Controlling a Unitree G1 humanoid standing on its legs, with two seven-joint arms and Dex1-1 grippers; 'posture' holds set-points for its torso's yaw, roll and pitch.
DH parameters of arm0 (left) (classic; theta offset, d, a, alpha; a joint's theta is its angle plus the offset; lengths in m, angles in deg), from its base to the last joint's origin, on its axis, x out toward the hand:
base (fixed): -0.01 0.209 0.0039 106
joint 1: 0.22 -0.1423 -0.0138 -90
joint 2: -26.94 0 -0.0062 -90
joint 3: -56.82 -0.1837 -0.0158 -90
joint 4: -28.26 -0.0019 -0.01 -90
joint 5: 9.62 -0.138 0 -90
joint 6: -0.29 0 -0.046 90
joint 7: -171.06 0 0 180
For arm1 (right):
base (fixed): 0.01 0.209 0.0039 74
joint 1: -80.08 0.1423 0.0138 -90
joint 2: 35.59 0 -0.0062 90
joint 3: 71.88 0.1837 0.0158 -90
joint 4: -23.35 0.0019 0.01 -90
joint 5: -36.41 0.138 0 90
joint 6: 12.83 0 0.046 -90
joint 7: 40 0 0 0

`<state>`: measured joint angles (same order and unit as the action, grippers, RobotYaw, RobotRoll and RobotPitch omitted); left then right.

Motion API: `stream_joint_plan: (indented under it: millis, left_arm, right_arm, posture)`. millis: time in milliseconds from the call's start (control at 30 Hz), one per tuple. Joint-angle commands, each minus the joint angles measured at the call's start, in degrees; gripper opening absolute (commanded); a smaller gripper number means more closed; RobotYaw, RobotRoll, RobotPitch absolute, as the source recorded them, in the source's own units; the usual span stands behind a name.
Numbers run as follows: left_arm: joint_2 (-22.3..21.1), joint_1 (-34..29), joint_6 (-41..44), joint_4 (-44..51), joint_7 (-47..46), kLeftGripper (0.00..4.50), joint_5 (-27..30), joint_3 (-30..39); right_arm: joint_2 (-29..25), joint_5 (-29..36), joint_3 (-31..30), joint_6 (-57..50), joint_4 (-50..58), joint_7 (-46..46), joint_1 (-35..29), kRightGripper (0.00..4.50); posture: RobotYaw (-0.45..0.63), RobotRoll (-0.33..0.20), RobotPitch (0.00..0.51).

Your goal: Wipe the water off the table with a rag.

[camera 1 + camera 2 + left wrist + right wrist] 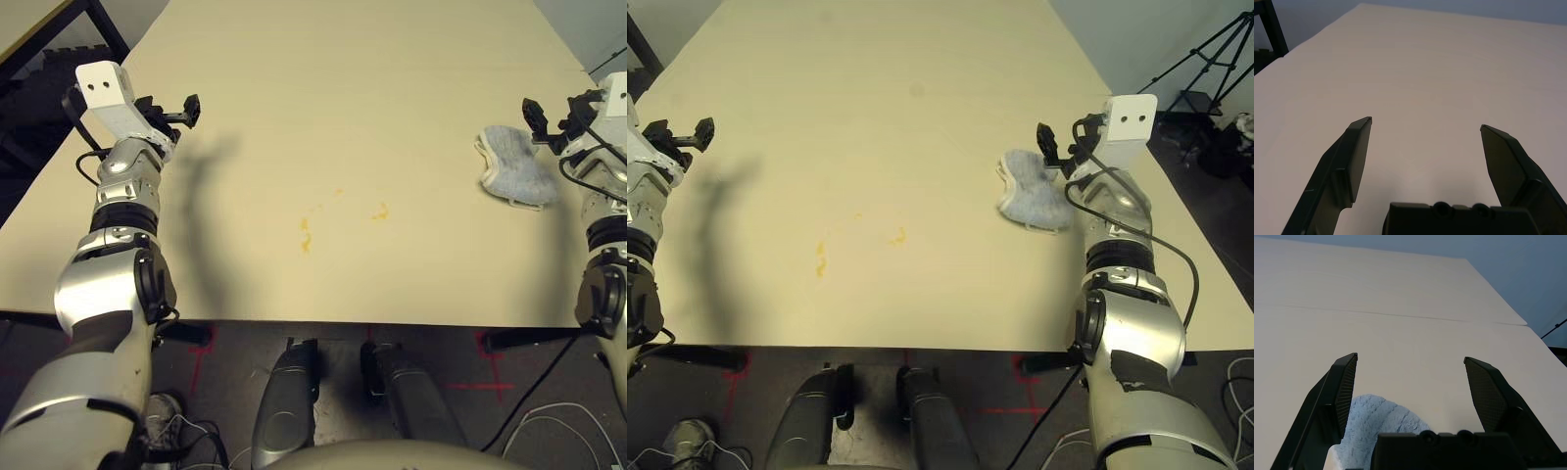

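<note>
Task not begun: the water [306, 235] remains mid-table [343, 98], the rag [1029, 201] lies ungrasped beside the spread, empty right gripper [1055, 150], left gripper [176, 110] likewise spread and empty.

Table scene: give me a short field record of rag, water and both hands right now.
rag: lying on the table, right side, not held
water: small yellowish spots near the front middle, unwiped
right hand: open, above the rag's far edge
left hand: open, over bare table at the left, holding nothing
</note>
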<state>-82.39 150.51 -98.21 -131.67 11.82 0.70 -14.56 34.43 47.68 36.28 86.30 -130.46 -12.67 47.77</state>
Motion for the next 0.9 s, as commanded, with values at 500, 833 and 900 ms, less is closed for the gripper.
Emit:
stream_joint_plan:
  millis: [500,833,900]
  left_arm:
    - [-3.6,2.6,5.3,4.9,20.0,4.5,-0.5,-4.8]
    - [-8.0,5.3,23.5,16.4,51.3,4.5,1.6,-11.7]
    - [-9.5,5.5,29.0,20.6,56.0,4.5,2.1,-13.6]
  right_arm:
    - [-1.9,-0.2,-4.5,-23.0,24.3,1.3,-5.5,4.47]
    - [-3.3,2.3,-5.2,-58.8,50.2,-2.6,-11.2,4.47]
    - [-3.1,2.3,-5.6,-60.9,51.5,-2.7,-11.5,4.47]
  posture:
    - [0.16,0.0,0.242]
    - [0.15,0.0,0.235]
    - [0.15,0.0,0.232]
